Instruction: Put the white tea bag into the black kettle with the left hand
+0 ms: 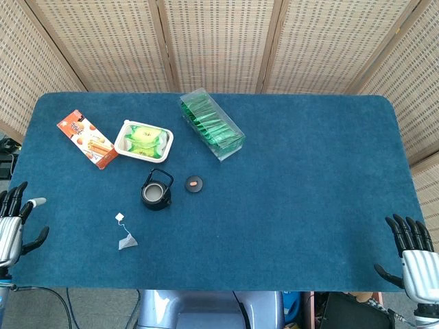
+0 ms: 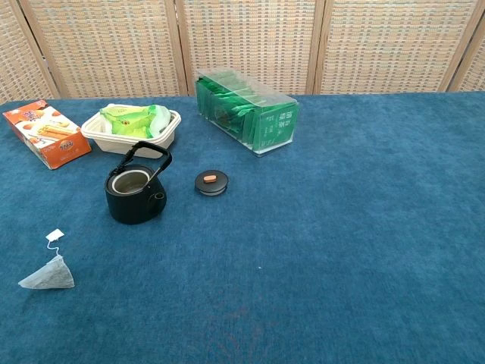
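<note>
The tea bag (image 2: 47, 274) lies on the blue table (image 2: 364, 227), near the open kettle (image 2: 135, 189); its lid (image 2: 211, 182) sits beside.

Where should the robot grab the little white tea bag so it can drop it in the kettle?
Probably pinch the tea bag at its peaked top, where the string leaves it, coming from above with the left hand. It lies as a low soft pouch on the cloth, its string and paper tag trailing toward the open kettle.

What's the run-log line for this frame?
left hand open, idle | right hand open | tea bag on table | kettle lid off
</note>
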Robot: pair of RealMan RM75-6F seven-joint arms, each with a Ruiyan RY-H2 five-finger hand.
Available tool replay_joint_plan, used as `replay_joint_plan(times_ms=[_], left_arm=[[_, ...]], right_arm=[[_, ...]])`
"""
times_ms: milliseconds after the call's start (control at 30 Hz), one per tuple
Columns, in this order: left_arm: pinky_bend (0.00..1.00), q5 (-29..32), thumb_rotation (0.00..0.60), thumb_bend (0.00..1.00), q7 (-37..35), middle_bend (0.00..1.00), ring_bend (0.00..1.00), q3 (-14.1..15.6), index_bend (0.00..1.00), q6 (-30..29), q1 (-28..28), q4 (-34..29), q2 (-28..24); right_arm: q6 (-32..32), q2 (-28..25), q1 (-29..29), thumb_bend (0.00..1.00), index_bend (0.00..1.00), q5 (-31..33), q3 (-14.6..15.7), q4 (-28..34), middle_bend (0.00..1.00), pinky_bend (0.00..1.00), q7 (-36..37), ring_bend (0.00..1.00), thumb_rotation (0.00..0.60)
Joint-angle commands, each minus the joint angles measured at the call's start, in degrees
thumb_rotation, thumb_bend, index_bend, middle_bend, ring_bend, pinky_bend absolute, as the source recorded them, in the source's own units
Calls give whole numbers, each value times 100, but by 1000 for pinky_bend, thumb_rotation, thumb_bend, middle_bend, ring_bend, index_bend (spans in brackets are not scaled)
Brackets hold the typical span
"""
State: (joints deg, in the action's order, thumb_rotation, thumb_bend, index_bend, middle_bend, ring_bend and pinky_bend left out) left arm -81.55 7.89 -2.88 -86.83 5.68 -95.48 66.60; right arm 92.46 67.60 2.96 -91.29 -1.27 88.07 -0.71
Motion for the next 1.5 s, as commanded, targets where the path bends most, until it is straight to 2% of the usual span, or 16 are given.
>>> replay_joint_plan(times_ms=[33, 333, 500, 733, 900, 1267, 1500], left_arm=[[0, 3, 600, 337, 6, 0, 0, -4, 287, 13, 0, 12, 9], [0, 43, 600, 336, 56, 0, 0, -93, 296, 130, 89, 76, 34], [0, 49, 600, 336, 131, 0, 0, -180, 334, 278, 235, 257, 85], [0, 405, 600, 336, 22, 0, 0, -362, 353, 1079, 673, 742, 243], [0, 496, 600, 336, 100, 0, 0, -381, 418, 1553, 957, 1004, 390], [0, 586, 600, 337, 72, 0, 0, -402, 431, 2393, 1542, 1733, 1018], [0, 419, 600, 337, -52, 0, 0, -315, 431, 2605, 1784, 2127, 1527]], right_arm=[[-15, 1, -10, 19, 107, 5, -2, -4, 141, 64, 4, 0, 600], [-36, -8, -24, 18, 107, 32, -15, -7, 141, 64, 3, 0, 600], [-29, -9, -11, 18, 107, 46, -9, -17, 141, 64, 7, 0, 600], [-6, 5, 26, 19, 107, 77, 6, -51, 141, 64, 49, 0, 600], [22, -2, 48, 19, 107, 79, 12, -52, 141, 64, 50, 0, 600], [57, -21, 92, 19, 107, 106, 20, -47, 141, 64, 47, 0, 600], [99, -31, 139, 18, 107, 135, 25, -54, 141, 64, 51, 0, 600]])
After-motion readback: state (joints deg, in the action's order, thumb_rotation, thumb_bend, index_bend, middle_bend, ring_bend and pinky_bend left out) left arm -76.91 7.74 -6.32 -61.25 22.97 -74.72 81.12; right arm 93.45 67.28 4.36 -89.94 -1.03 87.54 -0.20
